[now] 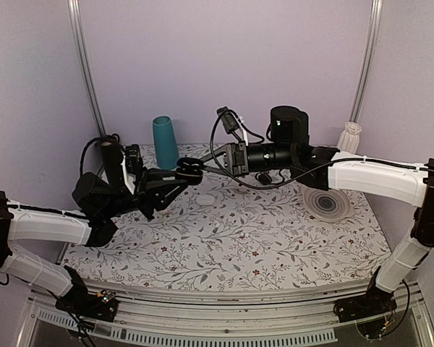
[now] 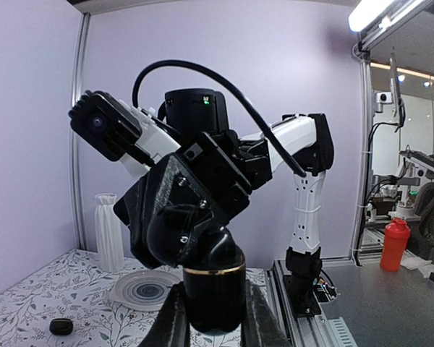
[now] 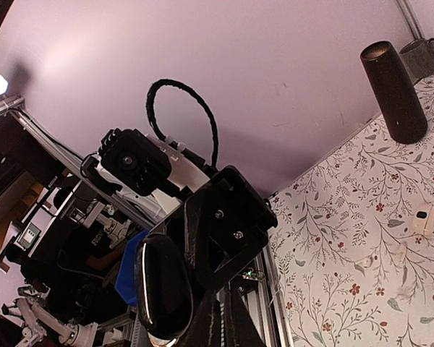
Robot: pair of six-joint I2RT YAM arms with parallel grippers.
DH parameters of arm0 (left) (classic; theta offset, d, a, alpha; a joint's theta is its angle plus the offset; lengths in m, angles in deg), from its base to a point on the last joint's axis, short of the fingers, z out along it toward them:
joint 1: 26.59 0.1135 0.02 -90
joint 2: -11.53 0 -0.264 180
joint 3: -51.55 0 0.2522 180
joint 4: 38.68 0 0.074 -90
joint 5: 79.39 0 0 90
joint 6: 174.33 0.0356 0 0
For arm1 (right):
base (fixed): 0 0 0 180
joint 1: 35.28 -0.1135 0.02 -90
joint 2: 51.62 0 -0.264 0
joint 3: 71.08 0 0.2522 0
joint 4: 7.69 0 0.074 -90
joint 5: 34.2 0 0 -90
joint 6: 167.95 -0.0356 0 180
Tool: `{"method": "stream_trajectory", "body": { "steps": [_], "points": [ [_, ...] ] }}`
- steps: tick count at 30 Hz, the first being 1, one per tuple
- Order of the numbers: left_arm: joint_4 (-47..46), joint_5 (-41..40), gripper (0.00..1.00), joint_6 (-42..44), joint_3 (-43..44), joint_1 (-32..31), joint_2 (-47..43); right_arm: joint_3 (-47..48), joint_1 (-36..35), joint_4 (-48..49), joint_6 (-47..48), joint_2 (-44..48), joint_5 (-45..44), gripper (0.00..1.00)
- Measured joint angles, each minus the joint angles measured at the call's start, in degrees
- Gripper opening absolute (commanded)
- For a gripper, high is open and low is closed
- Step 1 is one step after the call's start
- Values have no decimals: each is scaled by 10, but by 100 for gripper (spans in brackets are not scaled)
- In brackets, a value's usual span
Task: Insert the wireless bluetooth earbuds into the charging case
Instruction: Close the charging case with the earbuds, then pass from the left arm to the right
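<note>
My left gripper (image 1: pixel 190 172) is shut on the charging case (image 1: pixel 189 168), a small black case with a gold ring, and holds it in the air over the back of the table. In the left wrist view the case (image 2: pixel 213 289) stands between the fingers (image 2: pixel 175 322). My right gripper (image 1: pixel 207 165) meets it from the right, with its tips against the case's top. In the right wrist view its fingers (image 3: pixel 215 329) are pressed together beside the case (image 3: pixel 163 289). No earbud shows in any view. I cannot tell how the lid stands.
A teal cup (image 1: pixel 165 142), a black cylinder (image 1: pixel 288 124) and a white vase (image 1: pixel 350 136) stand at the back. A ringed plate (image 1: pixel 327 203) lies at the right. A white case (image 3: pixel 424 219) and a flat black oval lump (image 2: pixel 60 327) lie on the flowered cloth.
</note>
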Motion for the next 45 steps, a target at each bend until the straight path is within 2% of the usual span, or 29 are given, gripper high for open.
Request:
{"method": "stream_trajectory", "body": {
  "steps": [17, 28, 32, 45],
  "points": [
    [-9, -19, 0, -17, 5, -3, 24, -20, 0, 26, 18, 49, 31, 4],
    [-3, -24, 0, -17, 7, -3, 24, -49, 0, 29, 37, 79, -6, 8],
    [-2, -25, 0, -16, 7, -3, 24, -62, 0, 27, 50, 103, -41, 17],
    [14, -37, 0, -14, 7, -3, 7, -130, 0, 48, 75, 184, -176, 85]
  ]
}}
